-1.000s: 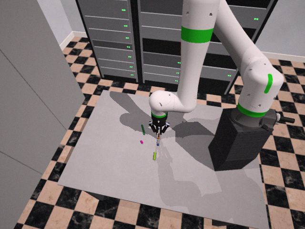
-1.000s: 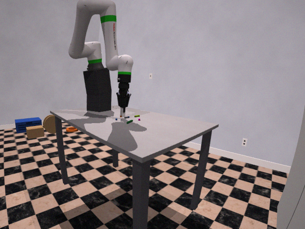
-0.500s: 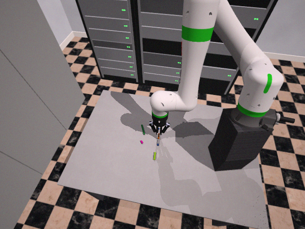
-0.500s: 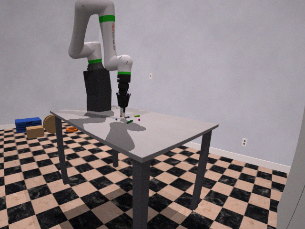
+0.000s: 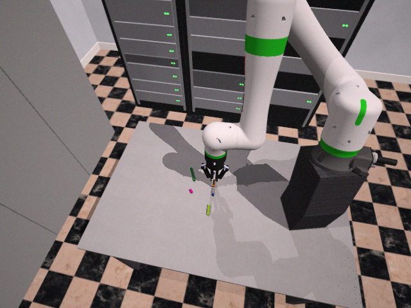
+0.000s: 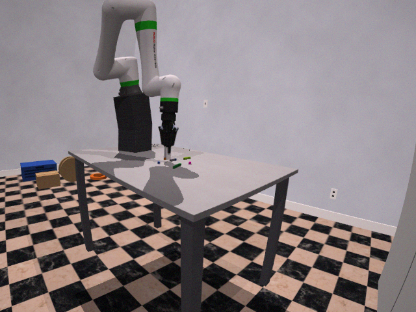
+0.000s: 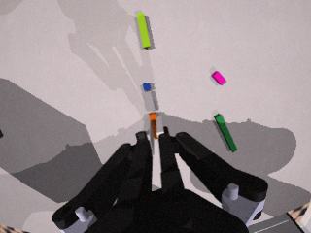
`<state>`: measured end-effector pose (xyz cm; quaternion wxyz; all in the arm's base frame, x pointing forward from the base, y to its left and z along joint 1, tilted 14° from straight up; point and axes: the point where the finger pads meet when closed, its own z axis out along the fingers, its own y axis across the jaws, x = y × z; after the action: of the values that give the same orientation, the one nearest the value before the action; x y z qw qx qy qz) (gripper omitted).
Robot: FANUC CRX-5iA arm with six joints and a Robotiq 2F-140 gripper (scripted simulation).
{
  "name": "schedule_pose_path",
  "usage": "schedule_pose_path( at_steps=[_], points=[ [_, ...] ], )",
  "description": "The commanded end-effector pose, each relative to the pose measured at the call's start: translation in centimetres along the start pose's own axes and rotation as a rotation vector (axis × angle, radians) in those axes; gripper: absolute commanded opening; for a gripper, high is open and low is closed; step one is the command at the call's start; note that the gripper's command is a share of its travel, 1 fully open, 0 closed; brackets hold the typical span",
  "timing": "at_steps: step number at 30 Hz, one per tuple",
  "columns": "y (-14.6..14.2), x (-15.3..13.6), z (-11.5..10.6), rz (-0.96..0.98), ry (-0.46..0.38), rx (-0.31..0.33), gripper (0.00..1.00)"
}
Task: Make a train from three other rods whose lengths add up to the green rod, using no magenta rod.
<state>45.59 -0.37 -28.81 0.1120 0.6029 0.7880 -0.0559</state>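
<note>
- Top and wrist views show the gripper nearly closed, its fingers gripping the orange rod, whose outer end sticks out past the fingertips.
- Just off that end lies the grey rod, roughly in line with the orange one; the small gap's exact width cannot be told.
- At the grey rod's far end sits one blue rod, close against it.
- Another blue rod lies on the opposite side of the fingers, beyond the orange rod.
- Farther along roughly the same direction, the lime rod lies well apart from the blue and grey pair.
- Off to one side are the green rod and the short magenta rod, apart from each other.
- Counted up: seven rods, two of them blue and one each of orange, grey, lime, green and magenta.
- Above the table, the arm bends over from its dark pedestal and points the gripper downward.
- On the floor stand one blue chest and one tan box; their contents cannot be seen.

Change since one second ago | arm's wrist: shifted slightly toward the pedestal side in the top view | end effector: slightly shifted with it
</note>
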Motion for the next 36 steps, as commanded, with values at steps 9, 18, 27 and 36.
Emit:
schedule_pose_path(
  at_steps=[9, 18, 27, 36],
  points=[
    [0.0, 0.0, 0.5, 0.0, 0.0, 0.0, 0.03],
    [0.0, 0.0, 1.1, 0.0, 0.0, 0.0, 0.03],
    [0.0, 0.0, 1.2, 0.0, 0.0, 0.0, 0.03],
    [0.0, 0.0, 1.2, 0.0, 0.0, 0.0, 0.03]
  ],
)
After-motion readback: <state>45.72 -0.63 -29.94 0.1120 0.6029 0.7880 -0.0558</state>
